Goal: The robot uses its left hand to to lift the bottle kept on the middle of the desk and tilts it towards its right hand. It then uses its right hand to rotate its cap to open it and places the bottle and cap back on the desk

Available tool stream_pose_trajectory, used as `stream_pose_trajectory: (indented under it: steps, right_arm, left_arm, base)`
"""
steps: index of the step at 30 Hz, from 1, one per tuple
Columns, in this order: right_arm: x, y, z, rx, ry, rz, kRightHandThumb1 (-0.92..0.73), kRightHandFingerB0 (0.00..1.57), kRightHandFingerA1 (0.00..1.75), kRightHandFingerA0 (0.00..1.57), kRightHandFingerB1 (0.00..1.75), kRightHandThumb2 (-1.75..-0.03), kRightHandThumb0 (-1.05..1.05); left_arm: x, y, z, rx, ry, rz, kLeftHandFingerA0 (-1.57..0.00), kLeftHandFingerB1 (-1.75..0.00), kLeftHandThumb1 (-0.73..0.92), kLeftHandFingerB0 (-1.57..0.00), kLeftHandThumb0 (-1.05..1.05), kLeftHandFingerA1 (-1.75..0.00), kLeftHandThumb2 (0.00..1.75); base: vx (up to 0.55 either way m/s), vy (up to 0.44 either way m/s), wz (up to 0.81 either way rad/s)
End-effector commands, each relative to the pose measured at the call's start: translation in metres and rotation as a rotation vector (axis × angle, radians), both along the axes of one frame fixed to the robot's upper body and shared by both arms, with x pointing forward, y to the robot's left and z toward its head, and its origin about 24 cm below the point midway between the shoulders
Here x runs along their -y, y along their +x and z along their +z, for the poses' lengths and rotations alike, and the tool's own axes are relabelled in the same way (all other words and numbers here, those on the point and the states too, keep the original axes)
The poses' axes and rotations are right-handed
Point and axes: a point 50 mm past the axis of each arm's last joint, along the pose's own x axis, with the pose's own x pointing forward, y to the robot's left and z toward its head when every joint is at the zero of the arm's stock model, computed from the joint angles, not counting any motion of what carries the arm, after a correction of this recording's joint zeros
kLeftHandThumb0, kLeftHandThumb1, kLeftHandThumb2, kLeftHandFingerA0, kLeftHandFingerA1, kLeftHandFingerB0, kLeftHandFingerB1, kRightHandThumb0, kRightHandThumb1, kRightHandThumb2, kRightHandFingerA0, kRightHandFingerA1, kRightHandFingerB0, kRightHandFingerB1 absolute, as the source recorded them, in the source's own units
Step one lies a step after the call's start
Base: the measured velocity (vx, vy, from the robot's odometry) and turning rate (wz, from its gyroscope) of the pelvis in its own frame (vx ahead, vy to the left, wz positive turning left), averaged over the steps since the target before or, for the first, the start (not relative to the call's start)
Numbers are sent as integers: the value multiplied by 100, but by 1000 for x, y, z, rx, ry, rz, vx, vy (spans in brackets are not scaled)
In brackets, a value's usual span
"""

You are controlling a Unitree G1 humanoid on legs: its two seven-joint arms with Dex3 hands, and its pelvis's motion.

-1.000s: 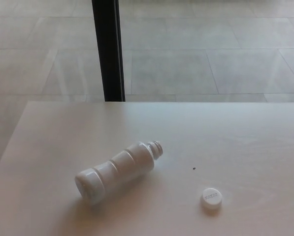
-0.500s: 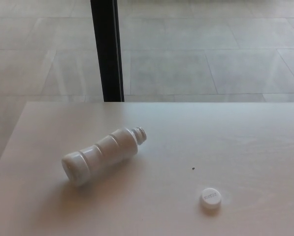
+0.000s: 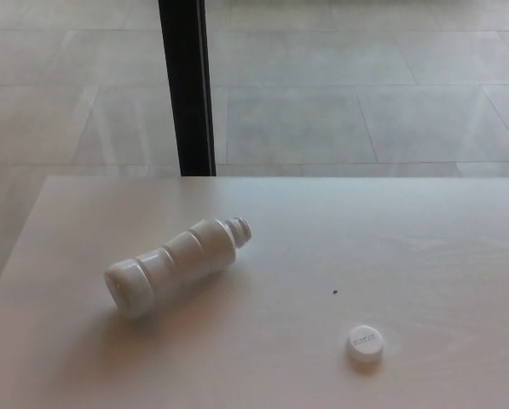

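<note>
Rolled left and a touch farther back across the desk (image 3: 425, 247) over the last second, now nearly settled: white bottle (image 3: 173, 266) on its side, uncapped, open neck aimed up-right toward the far edge, base toward the near left. Well apart to the right, near the front edge, white cap (image 3: 365, 342) flat on the wood, in the same spot as before. Tiny dark speck (image 3: 335, 291) between bottle and cap. No robot hand anywhere in view, left or right, so nothing gripping or even close to either. Black post (image 3: 187, 85) upright beyond the far edge, pale tiled floor (image 3: 339, 94) behind.
</note>
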Motion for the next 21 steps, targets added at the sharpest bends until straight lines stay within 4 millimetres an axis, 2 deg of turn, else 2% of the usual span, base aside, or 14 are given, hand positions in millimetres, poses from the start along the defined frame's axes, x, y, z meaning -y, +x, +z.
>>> stream_pose_trajectory:
  steps: [1,2,3,4,5,8,10,13,14,15,16,18,19,21]
  right_arm:
    - [13,10,14,118,-11,-67,-70,21,41,17,28,-62,-53]
    - [15,13,17,133,-8,-96,-67,23,44,21,29,-61,-52]
    - [18,17,20,162,3,-143,-69,21,40,18,28,-60,-49]
    - [18,17,21,171,11,-146,-69,21,40,18,28,-60,-49]
    - [19,16,20,156,17,-168,-69,21,43,19,29,-60,-48]
    - [15,5,15,118,24,-148,-68,23,43,18,29,-61,-48]
    - [7,-7,4,-35,23,-61,-68,25,43,25,30,-61,-49]
    - [3,-10,0,-45,25,-20,-68,24,47,22,30,-61,-49]
    - [3,-10,0,-55,21,-4,-69,22,44,22,29,-61,-49]
    - [2,-10,0,-70,14,18,-69,22,44,22,29,-61,-49]
    - [1,-8,-1,-114,5,40,-69,26,42,27,30,-61,-51]
    - [-2,-3,-1,-107,-5,91,-55,21,55,29,42,-83,-57]
    - [-3,-2,-1,-129,-17,130,-57,17,53,29,41,-85,-58]
    - [-5,-2,-2,-161,-33,186,-57,17,53,29,41,-85,-58]
  left_arm:
    - [0,4,-1,2,25,28,-19,-73,86,-14,-89,-89,64]
    - [1,4,-2,8,19,43,-12,-57,50,-1,-50,-65,111]
    - [2,5,-3,13,13,64,-18,-71,85,-10,-86,-89,64]
    - [2,4,-4,7,16,65,-18,-71,85,-10,-86,-89,64]
    - [3,2,-4,7,5,57,-17,-66,63,-15,-84,-72,109]
    - [5,-3,-3,-42,-9,-11,-20,-65,70,-12,-92,-78,87]
    - [4,-5,-1,-23,-11,-8,-11,-61,68,-6,-87,-68,111]
    - [4,-5,-2,-22,-7,-11,-18,-64,67,-12,-90,-72,108]
    - [4,-5,-2,-14,-5,3,-14,-67,85,-12,-82,-83,64]
    - [4,-5,-2,-2,-1,24,-14,-67,85,-12,-82,-83,64]
    - [3,-4,-1,-10,-11,-8,-12,-62,68,-8,-88,-69,110]
    - [4,-2,-2,-39,-8,-37,-14,-58,45,-9,-41,-63,108]
    - [4,-1,-3,-31,-12,-45,-14,-63,89,-12,-86,-79,65]
    - [5,0,-3,-18,-17,-58,-14,-63,89,-12,-86,-79,65]
  base:
    - [0,0,0]
    - [0,0,0]
    - [0,0,0]
    - [0,0,0]
    - [0,0,0]
    - [0,0,0]
    - [0,0,0]
    - [0,0,0]
    - [0,0,0]
    - [0,0,0]
    - [0,0,0]
    - [0,0,0]
    - [0,0,0]
    - [0,0,0]
